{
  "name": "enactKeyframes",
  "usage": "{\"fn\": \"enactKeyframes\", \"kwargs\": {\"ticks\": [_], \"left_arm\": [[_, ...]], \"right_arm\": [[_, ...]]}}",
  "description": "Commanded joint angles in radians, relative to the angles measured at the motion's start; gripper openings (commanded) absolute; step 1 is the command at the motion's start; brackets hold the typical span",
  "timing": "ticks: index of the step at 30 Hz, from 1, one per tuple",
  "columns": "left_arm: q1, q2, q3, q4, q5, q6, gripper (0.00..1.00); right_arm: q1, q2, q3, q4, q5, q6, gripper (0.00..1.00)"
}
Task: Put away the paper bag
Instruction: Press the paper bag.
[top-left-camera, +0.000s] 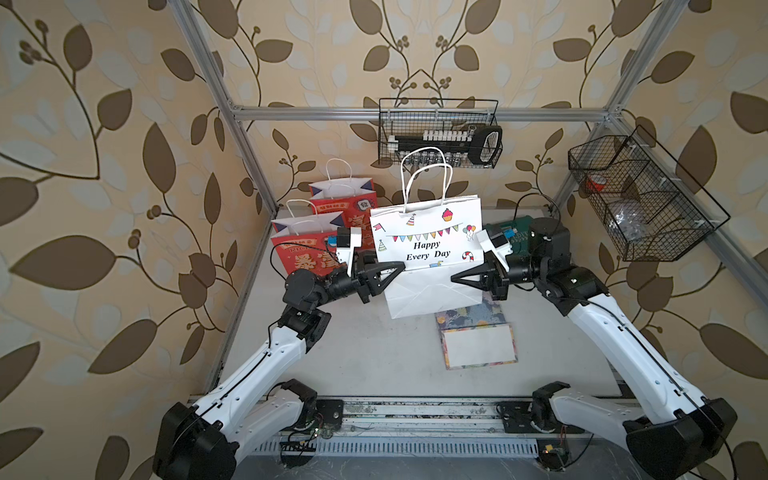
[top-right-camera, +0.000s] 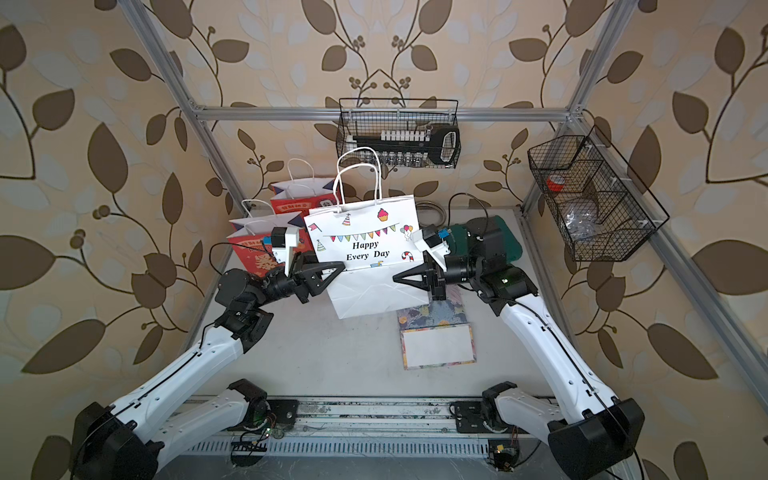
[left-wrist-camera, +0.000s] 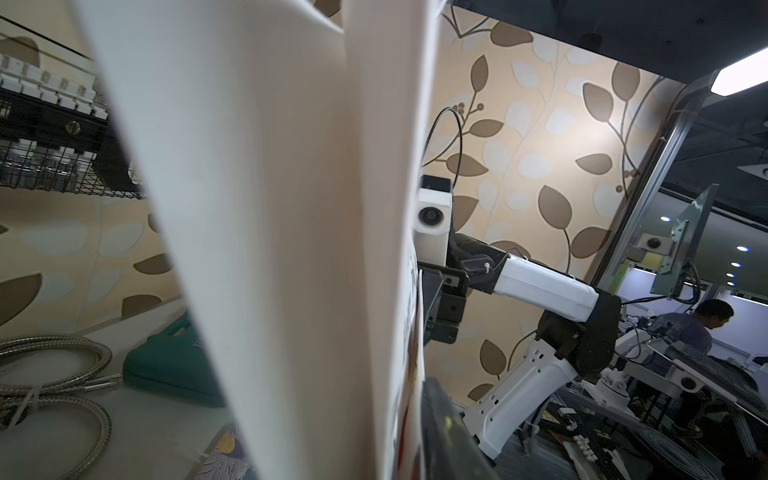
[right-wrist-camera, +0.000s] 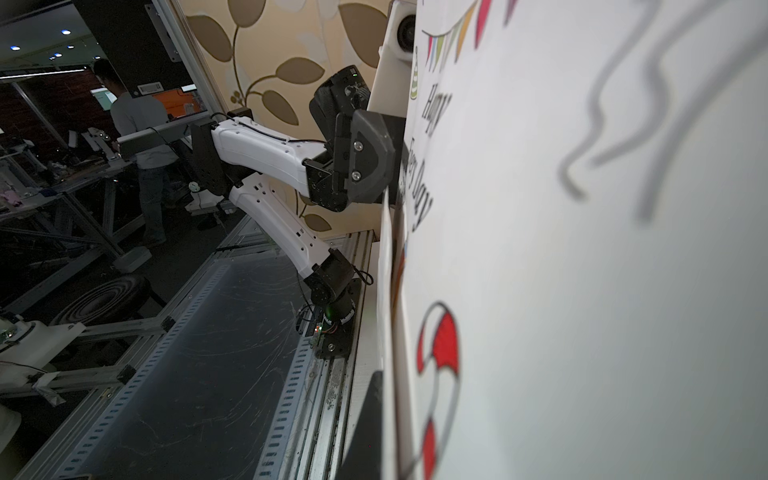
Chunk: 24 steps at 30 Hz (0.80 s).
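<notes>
In both top views the paper bag (top-left-camera: 428, 245) (top-right-camera: 365, 245) hangs upright above the surface (top-left-camera: 374, 353), its wide face spanning between my left end effector (top-left-camera: 399, 268) and my right end effector (top-left-camera: 455, 277). The right's jaws are together. The red bags (top-left-camera: 307, 253) behind seem to be its home, and my left arm is nearer to them.

In the left wrist view, the bag's side fold (left-wrist-camera: 270, 208) fills the frame dead ahead, and I cannot tell whether I am gripping it.

In the right wrist view, the printed face (right-wrist-camera: 582, 291) lies just beside me.
</notes>
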Motion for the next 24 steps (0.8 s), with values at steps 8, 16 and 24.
{"fn": "enactKeyframes", "kwargs": {"ticks": [8, 16, 24], "left_arm": [[-0.006, -0.028, 0.076, 0.072, -0.055, 0.007, 0.00], [-0.006, -0.021, 0.118, 0.054, -0.115, 0.011, 0.63], [-0.006, 0.010, 0.165, 0.130, -0.157, -0.011, 0.00]], "right_arm": [[-0.013, -0.019, 0.006, -0.061, -0.042, -0.030, 0.00], [-0.018, -0.025, 0.006, -0.118, -0.051, -0.064, 0.00], [-0.020, -0.029, 0.002, -0.152, -0.054, -0.085, 0.00]]}}
